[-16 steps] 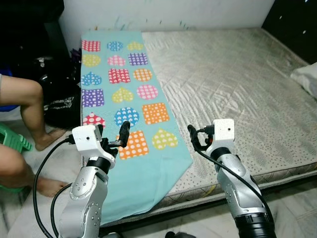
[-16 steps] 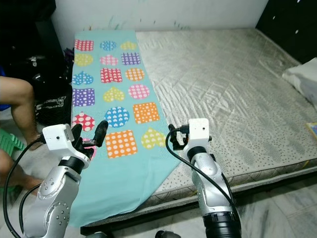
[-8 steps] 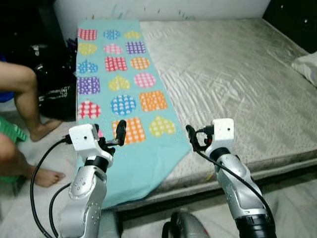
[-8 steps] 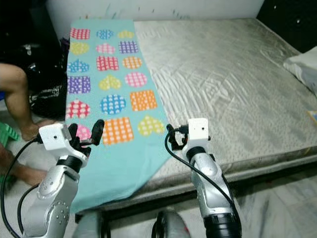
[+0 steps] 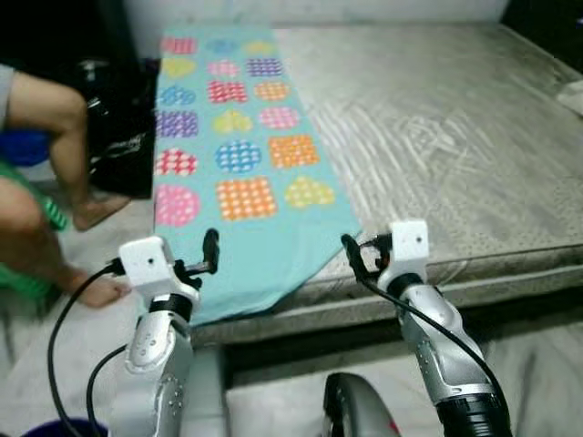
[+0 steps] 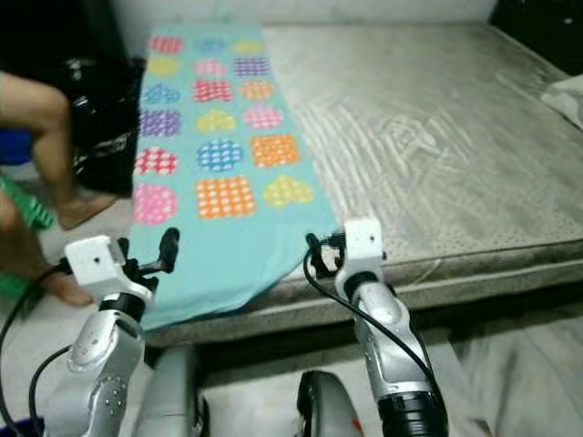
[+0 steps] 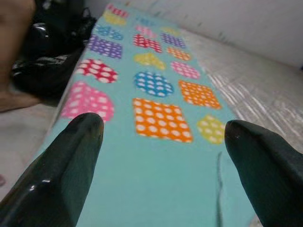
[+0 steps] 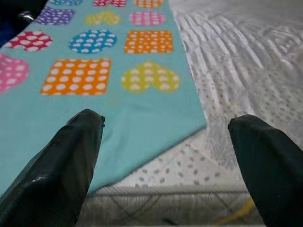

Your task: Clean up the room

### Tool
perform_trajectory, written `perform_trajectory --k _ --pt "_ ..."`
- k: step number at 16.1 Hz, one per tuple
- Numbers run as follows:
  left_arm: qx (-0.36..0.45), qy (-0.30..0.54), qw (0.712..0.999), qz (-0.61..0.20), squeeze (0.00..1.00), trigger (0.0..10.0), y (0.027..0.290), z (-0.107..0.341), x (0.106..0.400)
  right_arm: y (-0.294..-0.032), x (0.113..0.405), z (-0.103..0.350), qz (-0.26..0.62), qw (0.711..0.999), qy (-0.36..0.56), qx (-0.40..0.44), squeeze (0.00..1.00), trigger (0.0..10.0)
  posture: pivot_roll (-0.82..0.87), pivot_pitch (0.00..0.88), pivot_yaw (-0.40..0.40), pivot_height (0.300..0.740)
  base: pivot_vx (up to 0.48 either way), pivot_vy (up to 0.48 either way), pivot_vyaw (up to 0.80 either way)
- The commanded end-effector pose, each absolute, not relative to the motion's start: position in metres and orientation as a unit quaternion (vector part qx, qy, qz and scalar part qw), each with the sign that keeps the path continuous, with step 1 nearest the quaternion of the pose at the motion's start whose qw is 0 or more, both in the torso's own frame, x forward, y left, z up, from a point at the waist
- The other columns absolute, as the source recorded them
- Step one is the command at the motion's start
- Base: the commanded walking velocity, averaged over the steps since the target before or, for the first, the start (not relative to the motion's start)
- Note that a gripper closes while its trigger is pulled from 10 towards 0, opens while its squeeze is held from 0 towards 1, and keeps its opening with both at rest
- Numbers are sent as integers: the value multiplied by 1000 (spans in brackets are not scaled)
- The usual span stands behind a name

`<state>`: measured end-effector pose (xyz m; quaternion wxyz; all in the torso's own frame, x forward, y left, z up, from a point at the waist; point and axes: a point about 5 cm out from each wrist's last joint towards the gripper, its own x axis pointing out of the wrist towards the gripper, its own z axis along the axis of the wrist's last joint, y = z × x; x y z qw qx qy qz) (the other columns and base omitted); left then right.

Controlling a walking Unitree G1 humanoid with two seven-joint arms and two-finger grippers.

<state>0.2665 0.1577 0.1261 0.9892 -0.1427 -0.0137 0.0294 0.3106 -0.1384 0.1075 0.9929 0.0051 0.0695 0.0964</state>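
Observation:
A turquoise blanket (image 5: pixel 241 155) printed with dotted hearts, squares and circles lies along the left side of a bare grey mattress (image 5: pixel 455 118). Its near corner hangs over the bed's front edge. My left gripper (image 5: pixel 199 259) is held open in front of that hanging corner, nothing between its fingers. In the left wrist view the left gripper (image 7: pixel 163 124) points along the blanket (image 7: pixel 156 85). My right gripper (image 5: pixel 363 257) stands open at the bed's front edge, beside the blanket's right corner. The right wrist view has the right gripper (image 8: pixel 166 118) over the blanket (image 8: pixel 142 109) and the mattress (image 8: pixel 236 71).
A person sits at the left, with a leg (image 5: pixel 55 100) and a bare foot (image 5: pixel 96 291) on the floor beside the bed. A black bag (image 5: pixel 123 137) leans against the bed's left side. A dark rounded shape below my arms is part of my own body.
The whole view has shifted: the bed now sits higher and farther off. Both grippers, earlier over the blanket's near end, are now at the bed's front edge, still open.

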Motion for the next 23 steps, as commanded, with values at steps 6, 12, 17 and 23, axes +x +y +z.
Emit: perform_trajectory --k 6,12,17,23 --pt "-145 -25 989 26 0 10000 155 132 268 -138 313 115 112 992 55 -4 0 10000 -13 176 -83 607 0 0 533" --pt "-145 -25 989 26 0 10000 155 132 268 -138 313 115 112 992 55 -4 0 10000 -13 176 -83 607 0 0 800" --pt "-145 -25 989 26 0 10000 155 132 268 -138 313 115 112 992 55 -4 0 10000 -13 176 -83 607 0 0 800" --pt "-166 -19 986 11 0 10000 150 133 270 -136 312 109 100 992 72 21 0 10000 -14 187 -76 607 0 0 400"
